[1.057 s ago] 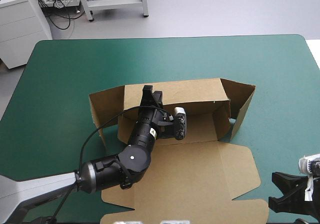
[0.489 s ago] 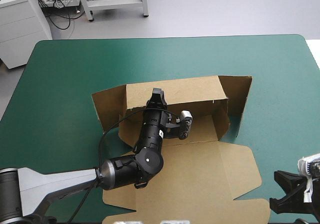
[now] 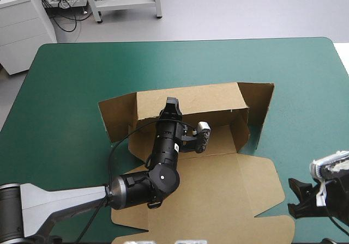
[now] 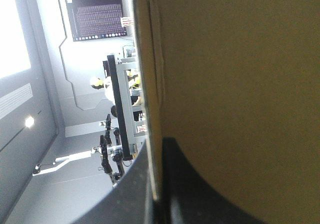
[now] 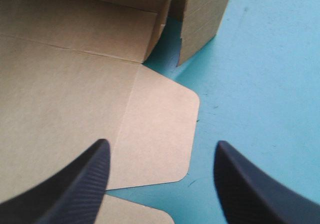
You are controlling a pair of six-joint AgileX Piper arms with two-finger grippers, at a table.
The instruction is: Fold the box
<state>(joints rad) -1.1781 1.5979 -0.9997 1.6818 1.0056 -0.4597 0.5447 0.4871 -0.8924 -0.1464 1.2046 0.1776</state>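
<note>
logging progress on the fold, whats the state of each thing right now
box: part folded, back wall and end flaps raised, lid lying flat
left gripper: jaws shut on the back wall's top edge
right gripper: jaws open, holding nothing, beside the lid's right edge

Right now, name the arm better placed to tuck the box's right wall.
Right, probably: its jaws stand open facing the right wall; the left jaws are shut on the back wall.
</note>
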